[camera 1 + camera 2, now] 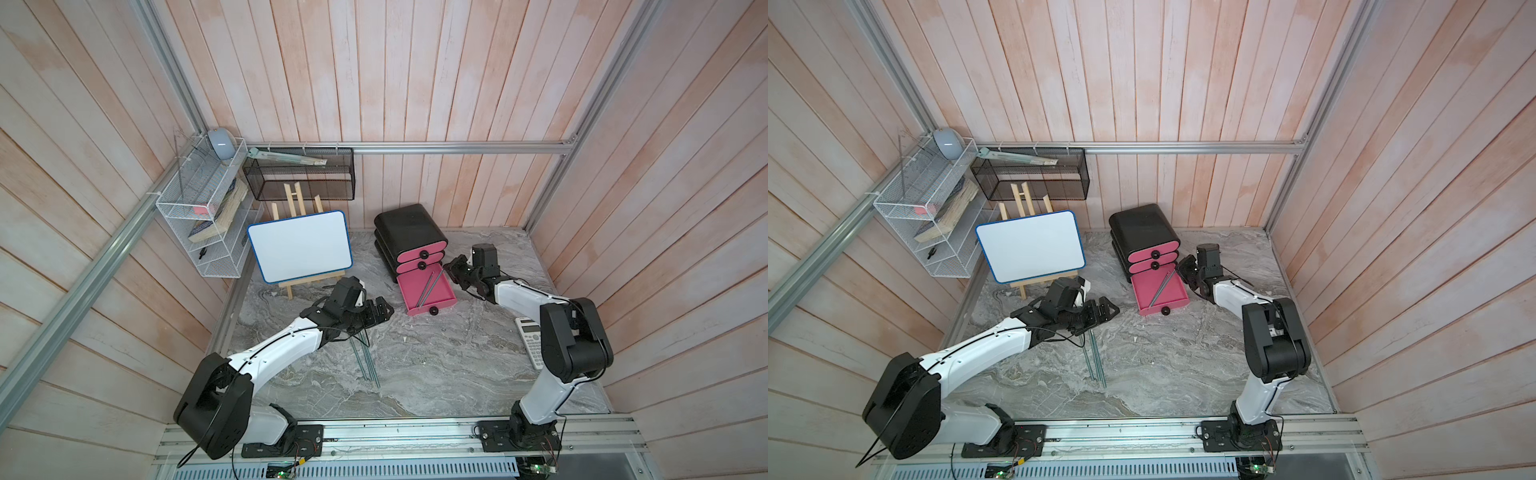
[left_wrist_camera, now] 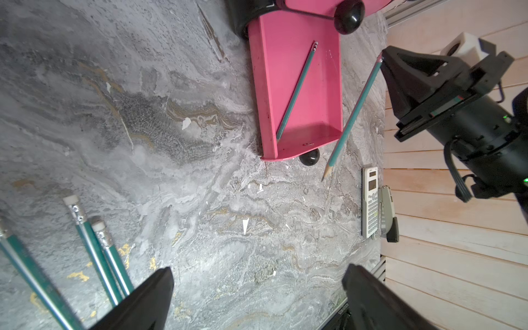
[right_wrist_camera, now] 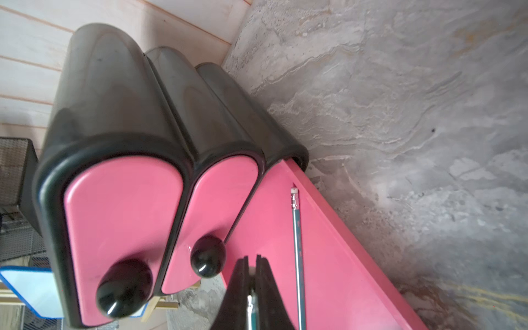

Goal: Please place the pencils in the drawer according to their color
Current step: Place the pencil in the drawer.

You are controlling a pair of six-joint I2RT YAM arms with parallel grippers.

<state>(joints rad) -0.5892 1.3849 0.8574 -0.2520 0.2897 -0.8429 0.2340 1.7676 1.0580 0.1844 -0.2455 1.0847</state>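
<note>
Teal-green, long and thin, each with a silver ferrule and a pale eraser. Lying pencil (image 2: 296,91) flat and slantwise inside the open bottom drawer (image 2: 323,94). Held pencil (image 2: 353,119) pinched at its eraser end by the right tool (image 3: 251,257), fingers pressed together on it, tilted with the sharpened tip downward, over the open drawer in both top views. Loose pencils (image 2: 97,257), three, side by side on the worktop (image 1: 436,361), close to the left tool (image 2: 257,268), spread wide and holding nothing.

Cabinet (image 1: 409,228) glossy black, rounded at the corners, in three stacked tiers. Smooth pink drawer fronts, each with a round black knob (image 1: 434,310); upper two drawers shut.

Worktop grey and marble-veined, with ochre streaks. Walls (image 1: 415,83) of pale pinkish wood planks, edged with aluminium rails. At the back, a whiteboard (image 1: 301,245) on a small wooden easel, a white wire shelf (image 1: 199,216) and a black mesh basket (image 1: 299,174). Beside the right arm, a calculator (image 1: 527,334).
</note>
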